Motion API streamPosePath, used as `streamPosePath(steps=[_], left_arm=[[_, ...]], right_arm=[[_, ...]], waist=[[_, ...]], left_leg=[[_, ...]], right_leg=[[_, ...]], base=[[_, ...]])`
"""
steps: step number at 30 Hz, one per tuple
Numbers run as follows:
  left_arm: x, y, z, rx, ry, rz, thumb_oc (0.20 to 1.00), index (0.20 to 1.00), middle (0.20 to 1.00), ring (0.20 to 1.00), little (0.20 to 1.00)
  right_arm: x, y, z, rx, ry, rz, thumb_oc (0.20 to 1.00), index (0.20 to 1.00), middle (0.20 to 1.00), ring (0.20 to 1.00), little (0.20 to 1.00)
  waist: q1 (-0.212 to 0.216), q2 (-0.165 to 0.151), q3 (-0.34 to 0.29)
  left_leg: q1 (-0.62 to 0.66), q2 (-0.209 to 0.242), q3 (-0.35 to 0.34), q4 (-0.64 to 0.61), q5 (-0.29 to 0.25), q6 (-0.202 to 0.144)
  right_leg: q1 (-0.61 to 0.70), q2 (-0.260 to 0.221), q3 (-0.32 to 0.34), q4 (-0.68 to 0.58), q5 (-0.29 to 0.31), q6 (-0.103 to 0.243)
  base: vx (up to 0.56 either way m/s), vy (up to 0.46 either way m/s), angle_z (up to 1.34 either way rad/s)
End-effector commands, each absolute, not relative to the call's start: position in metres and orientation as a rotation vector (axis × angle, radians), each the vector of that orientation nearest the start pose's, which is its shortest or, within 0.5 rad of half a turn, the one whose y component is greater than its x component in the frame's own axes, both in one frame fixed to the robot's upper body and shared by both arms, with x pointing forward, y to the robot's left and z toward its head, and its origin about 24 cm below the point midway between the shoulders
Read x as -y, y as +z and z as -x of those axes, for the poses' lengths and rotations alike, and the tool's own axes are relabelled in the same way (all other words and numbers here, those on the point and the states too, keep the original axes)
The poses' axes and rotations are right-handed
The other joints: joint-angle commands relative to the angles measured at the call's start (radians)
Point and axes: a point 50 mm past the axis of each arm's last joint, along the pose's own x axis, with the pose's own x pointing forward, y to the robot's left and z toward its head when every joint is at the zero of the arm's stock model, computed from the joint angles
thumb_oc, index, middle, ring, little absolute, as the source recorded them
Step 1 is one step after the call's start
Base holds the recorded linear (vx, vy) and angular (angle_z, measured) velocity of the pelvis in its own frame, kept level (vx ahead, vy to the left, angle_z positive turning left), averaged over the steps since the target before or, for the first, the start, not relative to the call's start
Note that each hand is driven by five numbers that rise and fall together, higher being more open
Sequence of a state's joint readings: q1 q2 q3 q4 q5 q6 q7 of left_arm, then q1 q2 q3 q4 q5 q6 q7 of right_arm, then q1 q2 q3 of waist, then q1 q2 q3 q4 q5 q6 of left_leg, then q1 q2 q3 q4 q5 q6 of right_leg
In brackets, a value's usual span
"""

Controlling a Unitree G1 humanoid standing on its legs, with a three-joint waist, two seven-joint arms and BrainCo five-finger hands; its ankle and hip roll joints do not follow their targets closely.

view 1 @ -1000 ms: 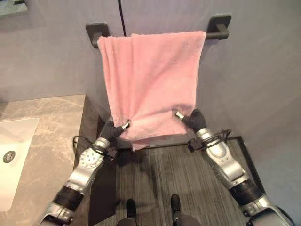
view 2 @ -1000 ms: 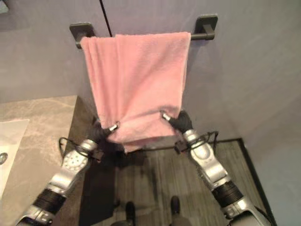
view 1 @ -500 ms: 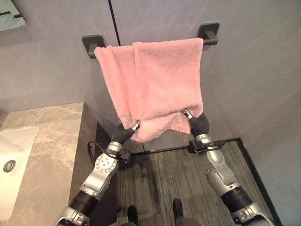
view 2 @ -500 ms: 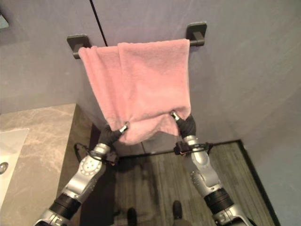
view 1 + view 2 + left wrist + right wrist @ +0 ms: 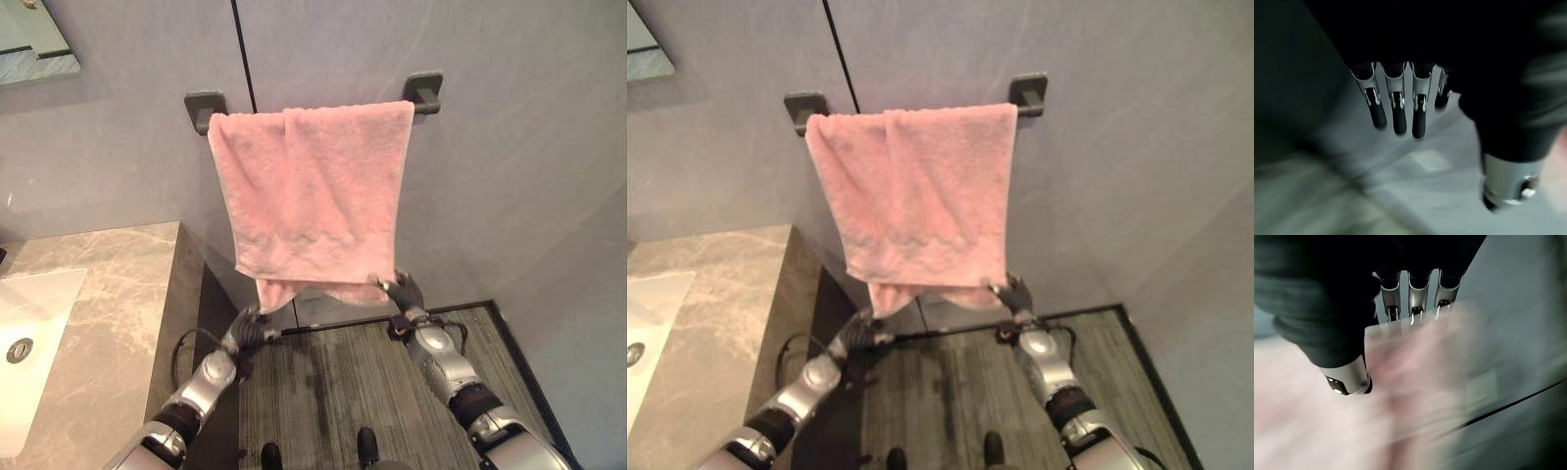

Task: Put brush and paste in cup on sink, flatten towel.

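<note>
Our right hand (image 5: 402, 291) is at the towel's (image 5: 313, 191) lower right corner, fingertips behind the cloth, grip open; our left hand (image 5: 245, 326) hangs relaxed below the towel's left corner.

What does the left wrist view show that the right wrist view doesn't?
Left wrist view: the left hand, fingers straight and holding nothing. Right wrist view: the right hand with the pink towel lying across its fingertips, the fingers open and not gripping it. Both: a hand seen from very close against a blurred grey background.
</note>
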State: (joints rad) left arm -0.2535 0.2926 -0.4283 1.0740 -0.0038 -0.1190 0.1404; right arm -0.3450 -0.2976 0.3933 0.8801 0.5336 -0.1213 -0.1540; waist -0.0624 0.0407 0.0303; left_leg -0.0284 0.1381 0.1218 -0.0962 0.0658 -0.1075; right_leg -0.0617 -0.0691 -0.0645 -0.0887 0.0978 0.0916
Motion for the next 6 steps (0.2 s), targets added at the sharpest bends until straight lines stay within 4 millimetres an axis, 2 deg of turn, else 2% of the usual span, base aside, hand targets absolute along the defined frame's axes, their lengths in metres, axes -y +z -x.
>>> streamPosePath(steps=[1, 2, 3, 5, 6], left_arm=[[-0.210, -0.110, -0.211, -0.723, -0.099, -0.529, 1.000, 1.000, 1.000, 1.000, 1.000], [-0.213, -0.120, -0.194, -0.778, -0.082, -0.485, 1.000, 1.000, 1.000, 1.000, 1.000], [-0.216, -0.123, -0.186, -0.805, -0.061, -0.467, 1.000, 1.000, 1.000, 1.000, 1.000], [-0.221, -0.131, -0.172, -0.856, -0.015, -0.427, 1.000, 1.000, 1.000, 1.000, 1.000], [-0.221, -0.131, -0.172, -0.856, -0.015, -0.427, 1.000, 1.000, 1.000, 1.000, 1.000]], right_arm=[[0.197, -0.076, -0.249, -0.563, -0.058, 0.085, 1.000, 1.000, 1.000, 1.000, 1.000], [0.210, -0.097, -0.221, -0.670, -0.098, 0.091, 1.000, 1.000, 1.000, 1.000, 1.000], [0.218, -0.106, -0.208, -0.721, -0.127, 0.085, 1.000, 1.000, 1.000, 1.000, 1.000], [0.226, -0.117, -0.187, -0.787, -0.158, 0.084, 1.000, 1.000, 1.000, 1.000, 1.000], [0.226, -0.117, -0.187, -0.787, -0.158, 0.084, 1.000, 1.000, 1.000, 1.000, 1.000]], waist=[[0.008, -0.027, -0.032], [0.002, -0.025, -0.035], [0.001, -0.025, -0.037], [-0.004, -0.023, -0.037], [-0.004, -0.023, -0.037]], left_leg=[[0.009, 0.061, 0.030, 0.009, 0.007, -0.054], [0.024, 0.060, 0.032, 0.009, 0.001, -0.053], [0.029, 0.059, 0.034, 0.009, -0.001, -0.052], [0.042, 0.059, 0.037, 0.009, -0.004, -0.050], [0.042, 0.059, 0.037, 0.009, -0.004, -0.050]], right_leg=[[0.016, -0.103, 0.028, 0.001, -0.022, 0.075], [0.029, -0.102, 0.030, 0.001, -0.027, 0.076], [0.034, -0.102, 0.030, 0.001, -0.029, 0.075], [0.042, -0.102, 0.032, 0.001, -0.031, 0.076], [0.043, -0.102, 0.032, 0.001, -0.031, 0.076]], base=[[0.04, 0.010, -0.04], [0.03, 0.011, -0.03], [0.05, 0.014, 0.03], [0.01, 0.004, -0.02], [0.01, 0.007, -0.11]])
